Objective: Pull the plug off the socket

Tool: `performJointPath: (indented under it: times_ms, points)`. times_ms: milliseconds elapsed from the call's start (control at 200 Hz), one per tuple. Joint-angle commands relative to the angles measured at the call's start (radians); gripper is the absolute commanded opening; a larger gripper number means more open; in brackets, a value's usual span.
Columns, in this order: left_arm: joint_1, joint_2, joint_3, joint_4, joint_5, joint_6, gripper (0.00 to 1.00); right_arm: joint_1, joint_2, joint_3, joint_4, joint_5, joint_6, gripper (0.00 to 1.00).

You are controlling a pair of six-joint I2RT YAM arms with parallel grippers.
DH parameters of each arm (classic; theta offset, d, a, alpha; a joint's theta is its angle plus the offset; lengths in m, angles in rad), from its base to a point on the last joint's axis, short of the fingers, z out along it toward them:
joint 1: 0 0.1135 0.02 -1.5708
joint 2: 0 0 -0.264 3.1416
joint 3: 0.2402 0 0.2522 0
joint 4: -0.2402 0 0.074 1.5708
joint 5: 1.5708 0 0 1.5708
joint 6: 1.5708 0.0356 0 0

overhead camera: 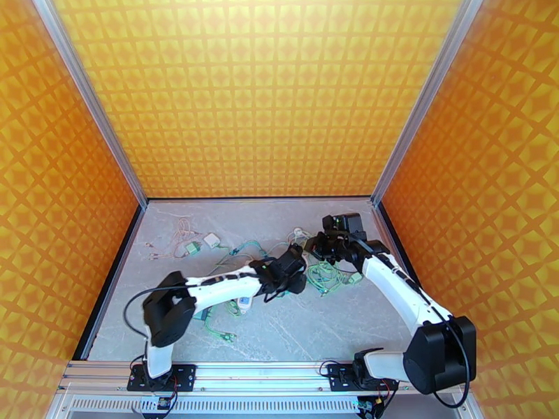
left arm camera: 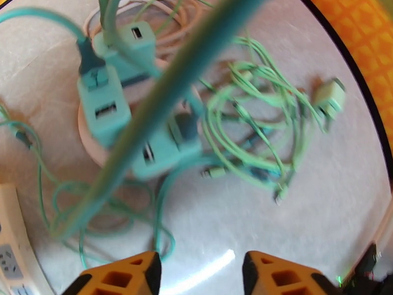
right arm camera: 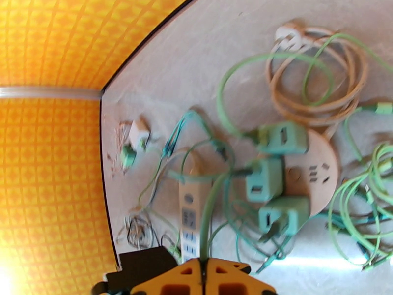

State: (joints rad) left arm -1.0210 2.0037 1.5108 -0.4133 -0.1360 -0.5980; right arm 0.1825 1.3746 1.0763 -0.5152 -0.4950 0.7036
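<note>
A round beige socket (right arm camera: 319, 169) lies on the table with three green plugs on it: one at the back (right arm camera: 285, 138), one in the middle (right arm camera: 263, 179), and a front one (right arm camera: 285, 216) with a cable plugged into it. In the left wrist view the same socket (left arm camera: 91, 143) carries the plugs (left arm camera: 103, 106). My right gripper (right arm camera: 204, 276) is shut on a green cable (right arm camera: 209, 217) that runs up toward the middle plug. This cable (left arm camera: 167, 99) crosses the left wrist view as a taut, blurred diagonal. My left gripper (left arm camera: 199, 274) hangs open above the table, just short of the socket. Both grippers, left (overhead camera: 297, 263) and right (overhead camera: 318, 246), meet mid-table.
A white power strip (right arm camera: 191, 217) lies beside the socket, below the left arm (overhead camera: 244, 302). Loose green cables (left arm camera: 255, 138) with a small green adapter (left arm camera: 330, 97) spread to the right. A beige coiled cord (right arm camera: 314, 89) sits behind the socket. A white charger (overhead camera: 209, 240) lies back left.
</note>
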Motion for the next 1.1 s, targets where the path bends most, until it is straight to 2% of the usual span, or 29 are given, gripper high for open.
performJointPath:
  times_ms: [0, 85, 185, 425, 550, 645, 695, 855, 1090]
  points:
    - [0.002, 0.062, 0.101, 0.000, -0.084, -0.020, 0.57, 0.031, 0.004, 0.029, 0.008, -0.084, 0.016, 0.07]
    - [0.002, 0.102, 0.148, -0.013, -0.120, -0.028, 0.59, 0.031, 0.013, 0.034, 0.011, -0.097, 0.019, 0.07]
    - [0.004, 0.142, 0.195, -0.057, -0.213, -0.073, 0.59, 0.031, 0.024, 0.039, 0.017, -0.108, 0.030, 0.07]
    - [0.004, 0.229, 0.283, -0.072, -0.261, -0.109, 0.59, 0.031, 0.057, 0.050, 0.052, -0.144, 0.060, 0.10]
    - [0.003, 0.273, 0.331, -0.093, -0.265, -0.107, 0.59, 0.031, 0.058, 0.053, 0.039, -0.135, 0.046, 0.24]
    - [0.004, 0.293, 0.356, -0.116, -0.278, -0.107, 0.54, 0.029, 0.052, 0.058, 0.017, -0.112, 0.031, 0.31]
    - [0.004, 0.296, 0.354, -0.117, -0.278, -0.104, 0.49, 0.026, 0.048, 0.061, 0.005, -0.095, 0.024, 0.35]
    - [0.012, 0.255, 0.297, -0.109, -0.278, -0.098, 0.36, -0.012, 0.029, 0.059, -0.013, -0.053, 0.013, 0.36]
    - [0.037, 0.112, 0.119, -0.066, -0.251, -0.019, 0.34, -0.059, 0.041, 0.037, -0.008, -0.041, -0.018, 0.41]
